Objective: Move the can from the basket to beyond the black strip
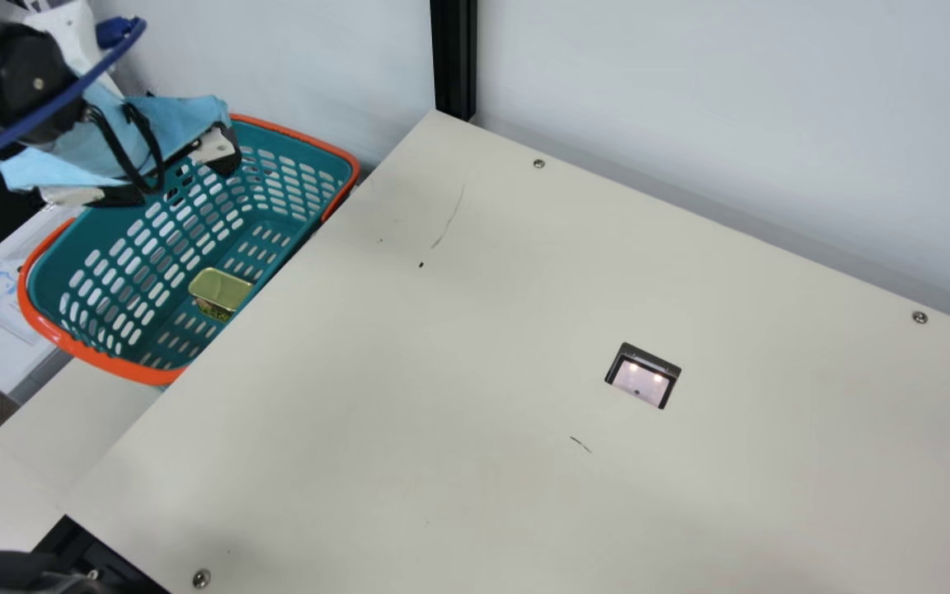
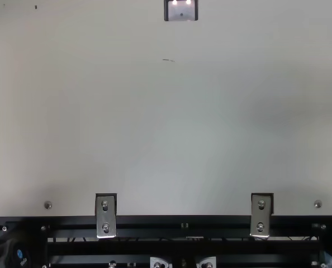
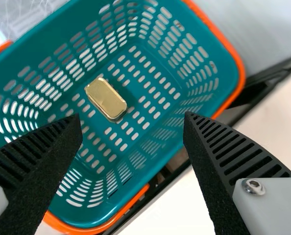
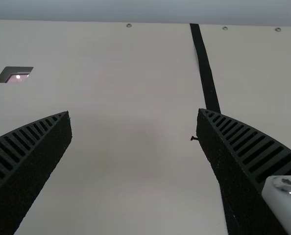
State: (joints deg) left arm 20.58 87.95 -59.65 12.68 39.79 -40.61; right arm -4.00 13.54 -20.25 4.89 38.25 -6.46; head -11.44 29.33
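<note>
Behind the cream desk (image 1: 442,346) there was a pale wall (image 1: 689,124), and the desk had a small opening (image 1: 642,381) in which bright lights were visible. Beside the desk stood the teal basket (image 1: 124,368) with orange rim, and the golden can (image 1: 221,287) lay on its perforated bottom. Above this basket hung the left gripper (image 1: 171,178), with its jaws wide apart. The right gripper (image 4: 134,111) was over the desk, its jaws also well separated, one partly covering the black strip (image 4: 206,68).
</note>
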